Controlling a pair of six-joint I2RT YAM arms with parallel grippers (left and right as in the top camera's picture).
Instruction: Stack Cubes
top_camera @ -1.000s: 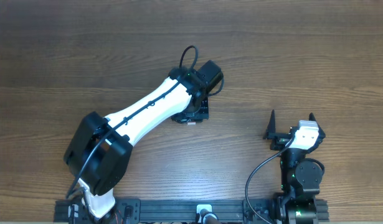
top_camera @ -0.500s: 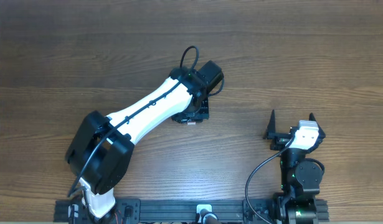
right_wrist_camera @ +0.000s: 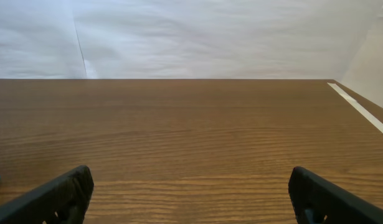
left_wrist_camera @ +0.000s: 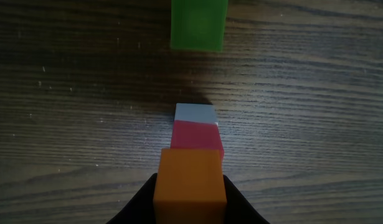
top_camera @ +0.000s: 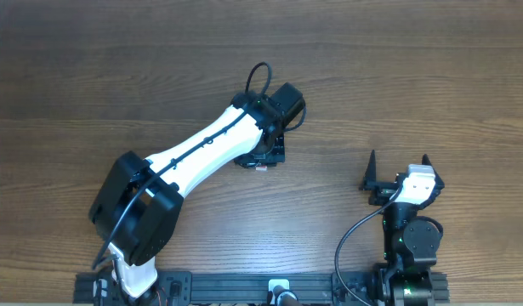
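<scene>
Spotted the left gripper (left_wrist_camera: 190,198) mid-table, dark fingers pinching a matte orange cube (left_wrist_camera: 190,182) by its flat sides. Had it right above a red cube (left_wrist_camera: 197,138) stacked on a pale whitish one (left_wrist_camera: 195,114), square edges roughly lined up; couldn't tell if orange touched red. Noticed a smooth green cube (left_wrist_camera: 198,25) sitting well apart on the streaky wood-grain table (top_camera: 414,68). Found the right gripper (top_camera: 397,163) over by its own base, pointy black fingers spread wide above bare wood.
</scene>
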